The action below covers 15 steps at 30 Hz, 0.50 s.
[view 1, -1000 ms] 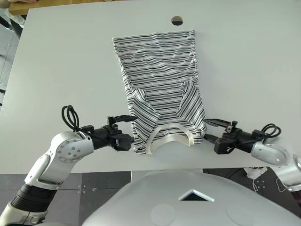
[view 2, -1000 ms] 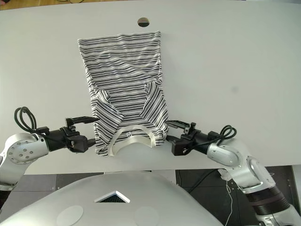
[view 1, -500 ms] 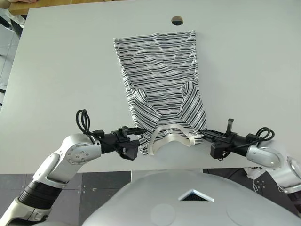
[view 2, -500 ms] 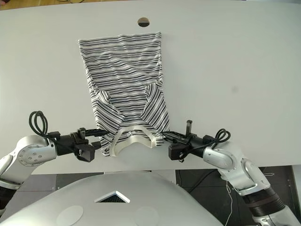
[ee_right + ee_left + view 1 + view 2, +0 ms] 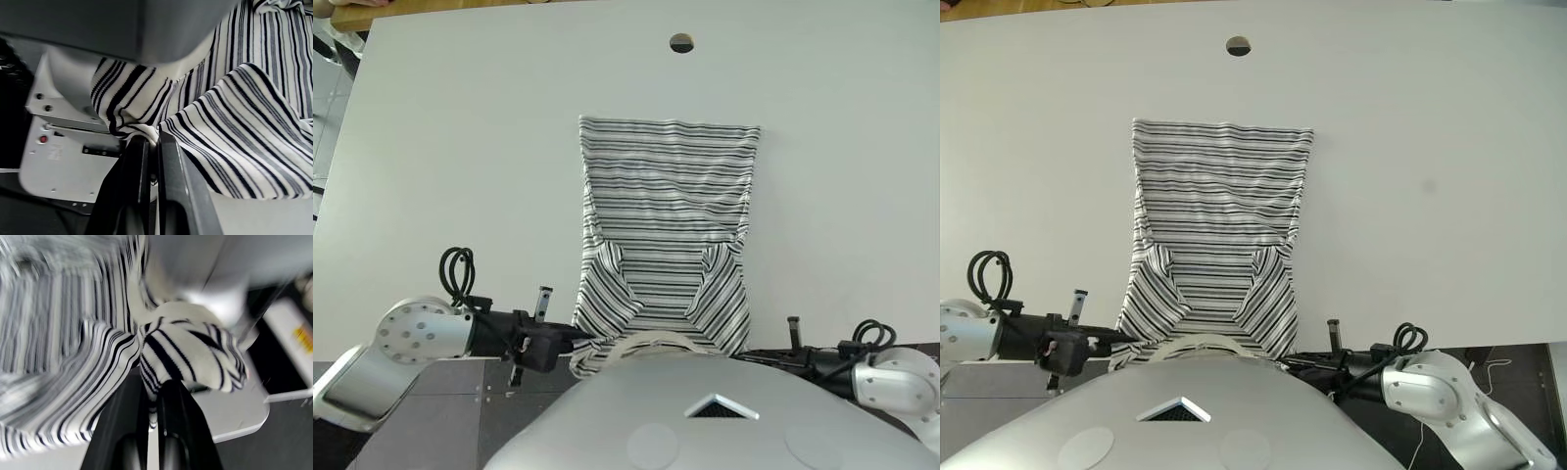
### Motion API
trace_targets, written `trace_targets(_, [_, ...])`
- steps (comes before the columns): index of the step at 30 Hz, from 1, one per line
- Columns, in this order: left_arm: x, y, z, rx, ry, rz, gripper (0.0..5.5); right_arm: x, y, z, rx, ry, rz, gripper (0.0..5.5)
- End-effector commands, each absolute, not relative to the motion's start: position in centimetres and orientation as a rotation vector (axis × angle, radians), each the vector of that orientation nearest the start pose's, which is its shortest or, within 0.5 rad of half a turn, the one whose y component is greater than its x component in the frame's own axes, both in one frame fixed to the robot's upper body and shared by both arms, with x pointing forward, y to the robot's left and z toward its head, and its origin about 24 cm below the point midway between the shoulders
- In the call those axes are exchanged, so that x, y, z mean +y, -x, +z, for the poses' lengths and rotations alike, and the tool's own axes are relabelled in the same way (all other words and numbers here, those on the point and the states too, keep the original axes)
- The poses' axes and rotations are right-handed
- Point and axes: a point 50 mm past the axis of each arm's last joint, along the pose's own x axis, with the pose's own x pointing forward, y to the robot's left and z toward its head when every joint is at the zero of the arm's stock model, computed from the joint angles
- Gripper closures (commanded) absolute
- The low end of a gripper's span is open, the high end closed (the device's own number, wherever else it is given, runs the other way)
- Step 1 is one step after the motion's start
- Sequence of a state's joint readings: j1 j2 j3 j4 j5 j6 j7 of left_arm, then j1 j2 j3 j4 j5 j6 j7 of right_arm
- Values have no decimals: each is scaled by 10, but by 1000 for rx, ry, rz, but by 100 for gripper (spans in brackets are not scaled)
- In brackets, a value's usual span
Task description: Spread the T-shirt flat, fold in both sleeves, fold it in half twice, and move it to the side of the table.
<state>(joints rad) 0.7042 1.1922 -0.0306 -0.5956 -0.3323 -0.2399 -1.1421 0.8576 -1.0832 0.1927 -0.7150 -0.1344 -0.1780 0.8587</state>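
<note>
Left tool (image 5: pixel 152 387) and right tool (image 5: pixel 152 143) pinched tight on T-shirt (image 5: pixel 666 225) shoulders. Shirt dragged toward near bench (image 5: pixel 460 147) edge, now flatter. Half-fold likely next.

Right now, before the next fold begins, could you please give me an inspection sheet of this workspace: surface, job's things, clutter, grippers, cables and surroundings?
Surface: white table, with a round hole near its far edge.
Job's things: striped T-shirt lies flat, both sleeves folded in, collar end at the table's near edge.
Clutter: nothing seen.
Grippers: left gripper and right gripper are each shut on the T-shirt's collar end, one at each side.
Cables: black cable loop by the left wrist; second cable loop by the right wrist.
Surroundings: wooden strip beyond the table's far edge.
</note>
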Motion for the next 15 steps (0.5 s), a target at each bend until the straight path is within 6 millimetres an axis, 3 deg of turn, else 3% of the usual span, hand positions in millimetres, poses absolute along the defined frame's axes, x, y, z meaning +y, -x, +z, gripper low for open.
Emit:
trace_targets(1, [201, -99, 103, 360, -526, -1614, 539, -160, -56, 89, 290, 637, 1546, 540])
trace_targets(8, [206, -174, 92, 319, -556, -1119, 539, -164, -136, 102, 99, 560, 1078, 540])
trace_targets(15, [210, -223, 87, 361, -452, -821, 539, -162, -211, 104, 31, 410, 797, 540])
